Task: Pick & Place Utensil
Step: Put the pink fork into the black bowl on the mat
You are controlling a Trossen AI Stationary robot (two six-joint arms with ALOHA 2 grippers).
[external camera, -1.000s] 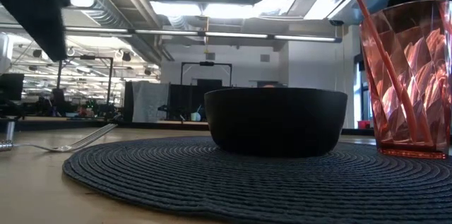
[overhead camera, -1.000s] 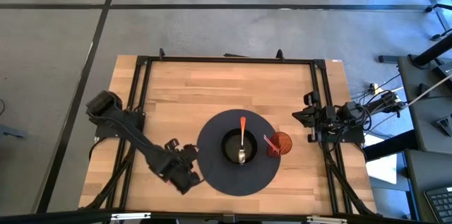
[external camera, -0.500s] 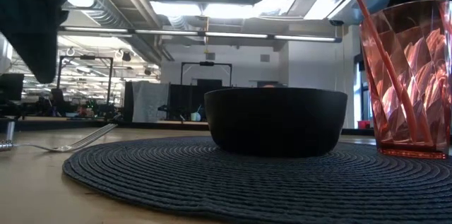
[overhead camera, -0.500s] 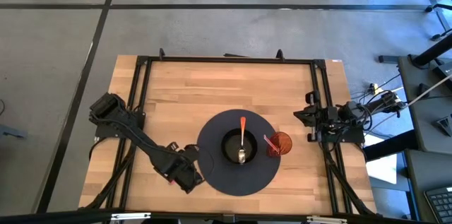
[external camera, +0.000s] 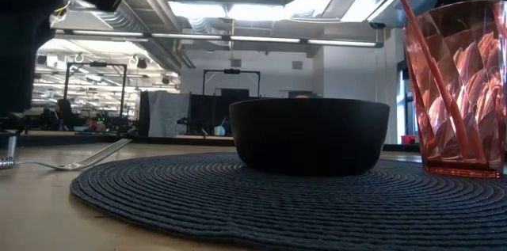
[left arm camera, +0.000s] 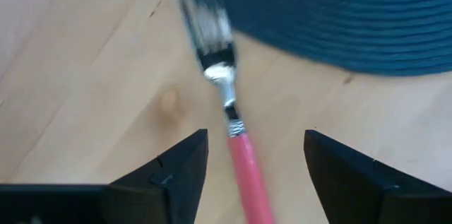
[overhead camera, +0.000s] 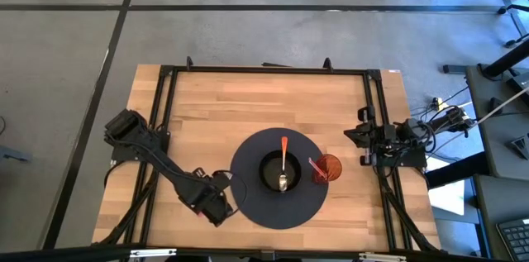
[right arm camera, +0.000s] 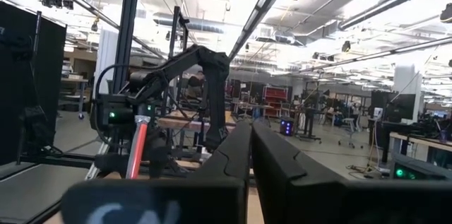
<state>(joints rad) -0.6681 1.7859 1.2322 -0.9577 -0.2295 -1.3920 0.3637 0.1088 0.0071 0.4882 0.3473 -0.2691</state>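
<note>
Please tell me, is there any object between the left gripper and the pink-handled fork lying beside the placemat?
No, nothing visible stands between them. The left gripper is open, and the fork lies on the bare wood table directly between its two fingers, tines reaching the edge of the dark placemat. The right gripper waits shut at the table's right edge.

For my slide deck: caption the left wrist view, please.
Open left gripper above a pink-handled fork lying on the wooden table beside the dark woven placemat.
</note>
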